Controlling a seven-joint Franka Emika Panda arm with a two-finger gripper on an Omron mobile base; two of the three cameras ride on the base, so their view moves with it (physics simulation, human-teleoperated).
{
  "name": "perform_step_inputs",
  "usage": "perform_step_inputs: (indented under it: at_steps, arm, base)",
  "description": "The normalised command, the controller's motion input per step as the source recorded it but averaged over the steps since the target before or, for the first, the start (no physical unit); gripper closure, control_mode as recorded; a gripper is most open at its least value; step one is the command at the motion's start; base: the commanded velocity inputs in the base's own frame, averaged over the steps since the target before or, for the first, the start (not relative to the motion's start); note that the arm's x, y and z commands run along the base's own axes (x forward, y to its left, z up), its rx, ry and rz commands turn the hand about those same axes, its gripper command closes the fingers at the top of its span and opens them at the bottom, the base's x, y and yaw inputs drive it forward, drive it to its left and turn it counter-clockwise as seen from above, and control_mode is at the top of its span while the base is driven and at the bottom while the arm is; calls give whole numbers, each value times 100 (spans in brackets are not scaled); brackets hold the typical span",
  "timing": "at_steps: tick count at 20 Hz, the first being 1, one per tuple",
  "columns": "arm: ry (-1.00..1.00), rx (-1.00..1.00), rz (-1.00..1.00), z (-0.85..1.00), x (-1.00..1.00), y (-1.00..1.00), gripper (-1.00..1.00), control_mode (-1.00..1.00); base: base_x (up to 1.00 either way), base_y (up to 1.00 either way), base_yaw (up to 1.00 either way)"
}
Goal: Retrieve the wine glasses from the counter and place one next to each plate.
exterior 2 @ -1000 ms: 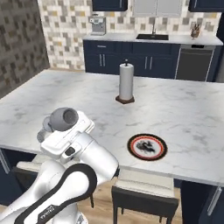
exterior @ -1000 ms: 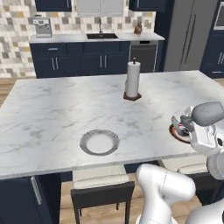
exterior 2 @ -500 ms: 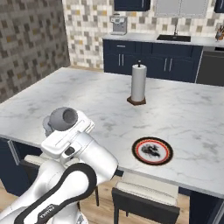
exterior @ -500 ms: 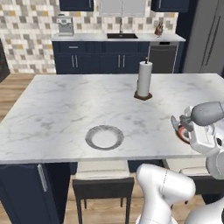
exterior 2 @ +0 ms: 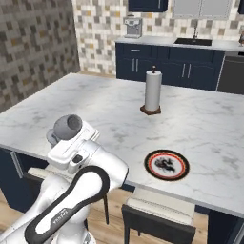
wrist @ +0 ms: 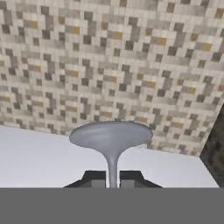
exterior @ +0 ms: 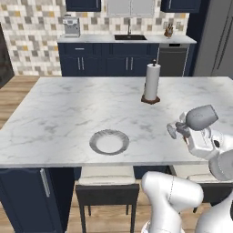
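My gripper [wrist: 112,177] is shut on the thin stem of a clear greyish wine glass [wrist: 111,135], whose round foot faces the hand camera. The wine glass [exterior: 201,117] lies on its side in the gripper [exterior: 185,130], above the island's near right edge. From the right, the wine glass [exterior 2: 66,127] hangs at the island's near left corner. The white grey-rimmed plate [exterior: 109,141] sits near the island's front edge. The red-rimmed plate [exterior 2: 167,165] lies near the front edge too. The counter [exterior: 95,39] with its black sink [exterior: 129,37] stands far behind. The second glass is out of view.
A paper-towel roll [exterior: 152,82] stands on the large marble island [exterior: 68,109]. A coffee machine [exterior: 71,26] sits at the counter's left end. Stools [exterior: 107,179] are tucked under the island's near edge. A tiled wall [wrist: 109,65] lies ahead of the hand.
The whole scene has slid to the right in both base views, so the base has turned to the left. The glass stays held in the gripper.
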Motion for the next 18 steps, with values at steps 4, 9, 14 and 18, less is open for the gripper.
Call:
perform_step_inputs:
  at_steps: [4,9,14,18]
  arm:
    - [1,-32,10,-28,33,7,100,-100]
    - [0,-18,9,-30,27,-1,100,-100]
    - [-2,-15,3,-34,33,0,100,-100]
    - [1,-13,0,-46,71,0,100,-100]
  base:
    - [0,0,0]
    - [0,0,0]
    - [0,0,0]
    - [0,0,0]
